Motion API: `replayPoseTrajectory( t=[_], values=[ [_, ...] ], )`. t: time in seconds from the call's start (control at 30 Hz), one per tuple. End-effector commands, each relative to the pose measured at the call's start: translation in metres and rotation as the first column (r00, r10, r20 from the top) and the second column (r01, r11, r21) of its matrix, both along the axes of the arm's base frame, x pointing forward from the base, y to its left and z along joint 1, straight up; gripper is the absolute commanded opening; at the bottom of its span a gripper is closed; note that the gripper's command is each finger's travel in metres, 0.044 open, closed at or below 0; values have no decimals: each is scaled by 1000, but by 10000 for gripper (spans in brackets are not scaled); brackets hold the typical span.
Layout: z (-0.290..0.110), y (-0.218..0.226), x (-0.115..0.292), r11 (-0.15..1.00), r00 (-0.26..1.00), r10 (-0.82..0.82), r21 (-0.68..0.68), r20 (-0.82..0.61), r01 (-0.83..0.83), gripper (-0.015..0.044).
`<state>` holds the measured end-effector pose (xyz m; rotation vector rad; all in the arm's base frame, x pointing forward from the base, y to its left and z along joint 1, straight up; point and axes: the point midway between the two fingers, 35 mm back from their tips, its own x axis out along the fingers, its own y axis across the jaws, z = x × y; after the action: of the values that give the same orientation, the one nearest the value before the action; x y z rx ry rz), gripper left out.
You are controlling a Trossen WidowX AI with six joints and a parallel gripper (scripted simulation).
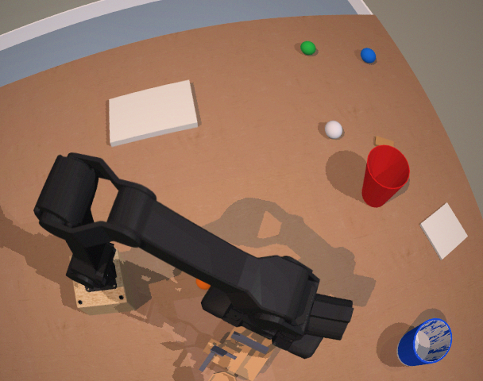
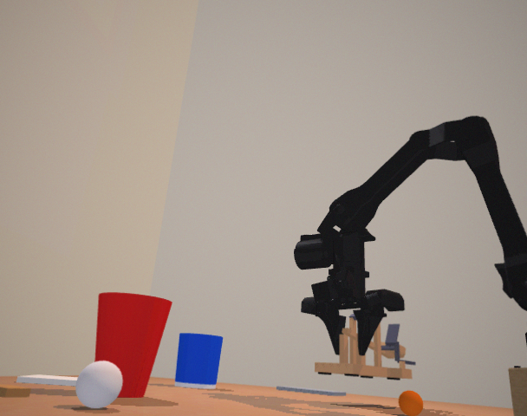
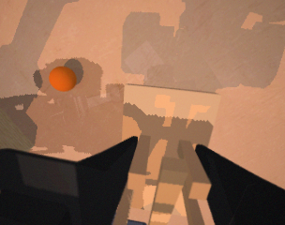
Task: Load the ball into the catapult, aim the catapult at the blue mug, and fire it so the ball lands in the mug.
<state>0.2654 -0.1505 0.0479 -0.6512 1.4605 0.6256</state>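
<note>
Exterior view: wooden catapult (image 2: 364, 358) aloft, clamped between the jaws, orange ball (image 2: 410, 402) on table below.

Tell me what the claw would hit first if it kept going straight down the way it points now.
Probably the table beneath it. The claw points down, shut on the wooden catapult, which hangs above the surface, so the catapult's base would touch first. The orange ball lies off to one side.

No text, label, brand, number or sign can be read in any view; the blue mug (image 1: 425, 342) shows only white streaks inside, forming no letters or figures.
</note>
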Motion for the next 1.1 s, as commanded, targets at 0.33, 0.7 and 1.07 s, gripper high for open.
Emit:
replayPoseTrajectory(
  t=[0.33, 0.7, 1.07],
  values=[
    [2, -8, 15, 986, 986, -166, 0, 14, 166, 0],
    [-15, -9, 16, 986, 986, -166, 0, 14, 166, 0],
    [-33, -10, 17, 986, 986, -167, 0, 14, 167, 0]
  ],
)
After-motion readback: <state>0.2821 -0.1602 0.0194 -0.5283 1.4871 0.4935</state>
